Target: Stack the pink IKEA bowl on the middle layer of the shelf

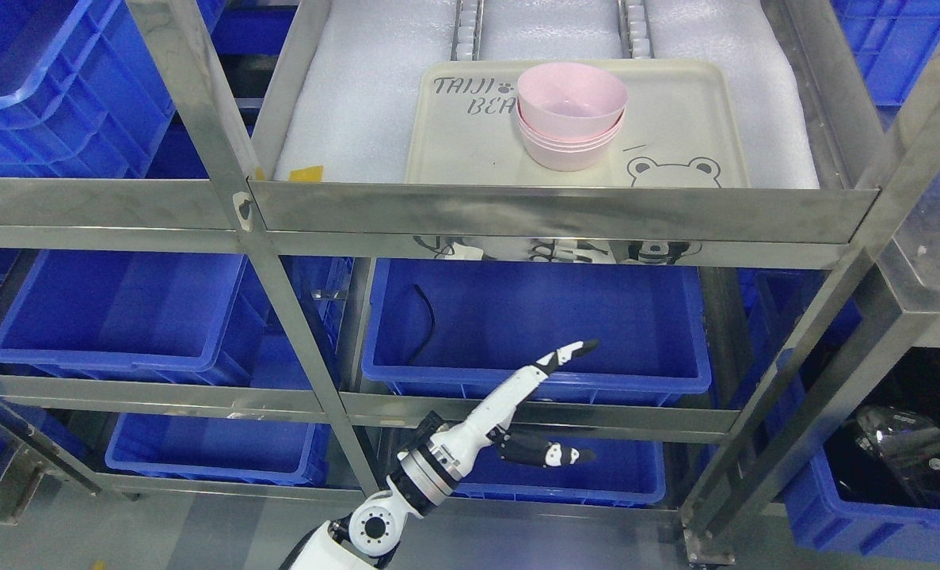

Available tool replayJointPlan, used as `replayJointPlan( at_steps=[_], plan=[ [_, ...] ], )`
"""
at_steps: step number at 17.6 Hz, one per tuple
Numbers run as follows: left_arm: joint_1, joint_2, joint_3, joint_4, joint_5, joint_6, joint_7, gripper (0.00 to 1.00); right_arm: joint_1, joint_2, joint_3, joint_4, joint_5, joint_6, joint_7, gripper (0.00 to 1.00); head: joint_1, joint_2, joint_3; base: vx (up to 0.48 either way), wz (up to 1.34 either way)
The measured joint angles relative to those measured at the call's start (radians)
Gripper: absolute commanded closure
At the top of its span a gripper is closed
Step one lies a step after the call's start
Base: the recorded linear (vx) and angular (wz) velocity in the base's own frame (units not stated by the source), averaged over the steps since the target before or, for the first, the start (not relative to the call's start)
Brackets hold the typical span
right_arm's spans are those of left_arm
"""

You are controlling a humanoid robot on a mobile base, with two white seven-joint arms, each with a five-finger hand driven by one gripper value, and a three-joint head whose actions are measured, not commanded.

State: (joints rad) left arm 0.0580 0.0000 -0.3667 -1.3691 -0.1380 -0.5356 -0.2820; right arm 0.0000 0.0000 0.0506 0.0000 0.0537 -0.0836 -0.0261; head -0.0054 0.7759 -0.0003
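A stack of pink bowls [571, 115] stands upright on a cream tray [675, 119] printed with a bear, on the white-padded steel shelf layer at the top centre. My left hand [576, 400] comes up from the bottom edge, well below that layer and in front of the blue bins. It is open: the long fingers [553, 360] point up and to the right, the thumb is spread beneath them, and it holds nothing. The right arm does not show.
The steel front rail [565, 214] of the shelf runs between my hand and the bowls. Slanted steel posts [200, 119] frame the bay. Blue plastic bins [533, 324] fill the lower layers and both sides; one holds a black cable [426, 321].
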Motion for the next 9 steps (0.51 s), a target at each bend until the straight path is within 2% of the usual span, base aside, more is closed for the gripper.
replayJointPlan(
  at_steps=[4, 9],
  plan=[
    [0.025, 0.0, 0.074, 0.022, 0.081, 0.025, 0.15, 0.0, 0.0, 0.0, 0.0, 0.0, 0.0, 0.0, 0.0, 0.0, 0.0, 0.0, 0.0, 0.0, 0.0],
    [0.052, 0.0, 0.143, 0.028, 0.118, 0.036, 0.206, 0.0, 0.0, 0.0, 0.0, 0.0, 0.0, 0.0, 0.0, 0.0, 0.0, 0.0, 0.0, 0.0, 0.0]
  ],
)
